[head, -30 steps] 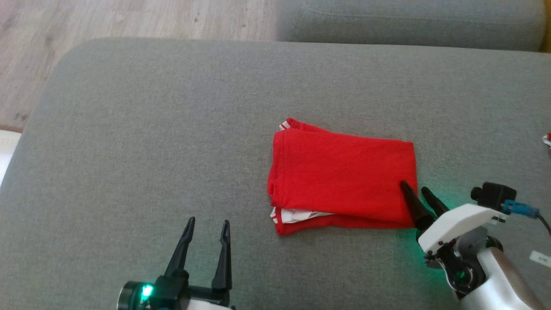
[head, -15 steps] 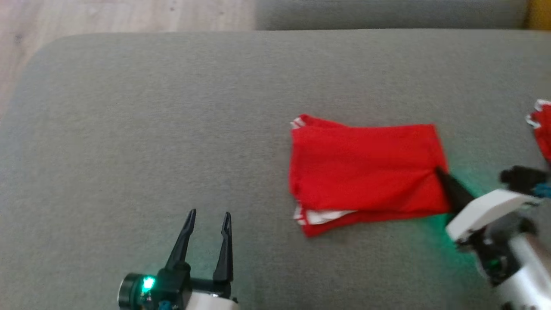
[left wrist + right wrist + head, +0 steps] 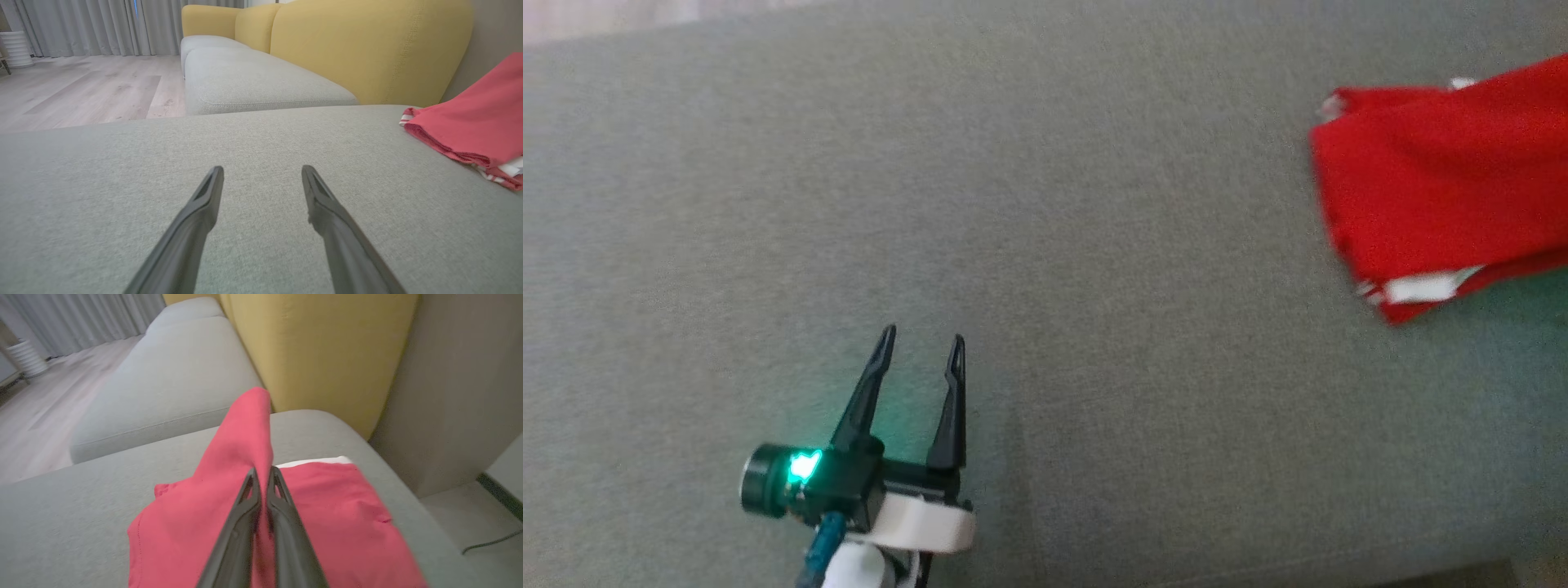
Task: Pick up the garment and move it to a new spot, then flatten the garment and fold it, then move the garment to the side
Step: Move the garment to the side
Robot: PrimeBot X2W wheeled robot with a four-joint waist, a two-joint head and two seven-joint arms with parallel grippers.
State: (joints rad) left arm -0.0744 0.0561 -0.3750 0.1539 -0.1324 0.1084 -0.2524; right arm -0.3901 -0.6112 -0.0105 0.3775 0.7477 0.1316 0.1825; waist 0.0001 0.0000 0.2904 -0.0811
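The garment (image 3: 184, 522), folded, sat pinched in the right gripper (image 3: 264, 470) for the move aside, likely needing a level carry; the left gripper (image 3: 923, 333) stood open.

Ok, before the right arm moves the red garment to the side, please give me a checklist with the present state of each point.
1. Right gripper shut on the garment: ok.
2. Grip takes every folded layer: cannot tell.
3. Left gripper open, apart from the garment: ok.
4. Bare cushion beside the garment on the robot's left: ok.
5. Landing spot on the robot's right: cannot tell.
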